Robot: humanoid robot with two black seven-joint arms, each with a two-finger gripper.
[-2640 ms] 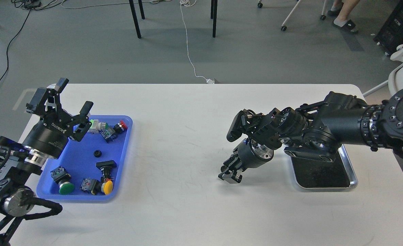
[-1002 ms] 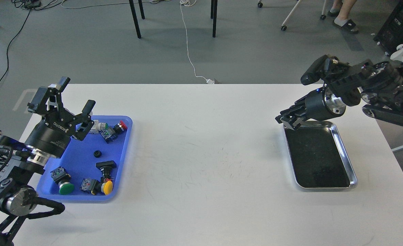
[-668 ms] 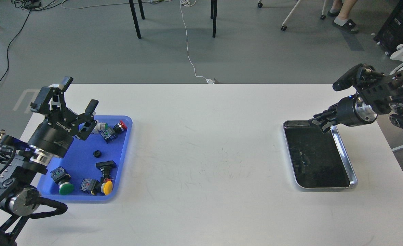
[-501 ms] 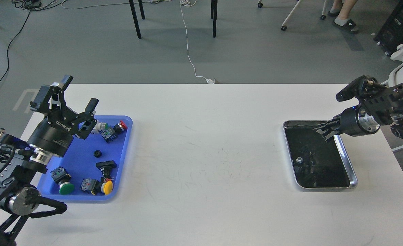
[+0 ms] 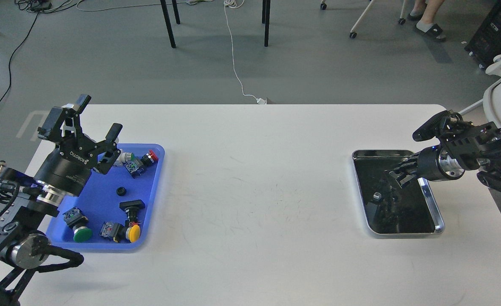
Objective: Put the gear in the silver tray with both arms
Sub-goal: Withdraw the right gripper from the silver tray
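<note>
The silver tray [image 5: 404, 233] lies at the right of the white table, its dark floor reflecting my arm. My right gripper [image 5: 397, 177] hangs low over the tray's far half, pointing left. It is small and dark, so I cannot tell its fingers apart or whether it holds anything. My left gripper [image 5: 98, 114] is open and empty, raised above the far left corner of the blue tray [image 5: 150, 221]. A small black round part [image 5: 121, 191], perhaps a gear, lies in the middle of the blue tray.
The blue tray also holds several push-button switches with green, yellow and red caps. The white table [image 5: 254, 191] spans the space between the two trays. Chair legs and cables are on the floor beyond the far edge.
My right arm has swung from the table's middle to the right and now hangs over the silver tray. My left gripper has barely moved and stays open.
</note>
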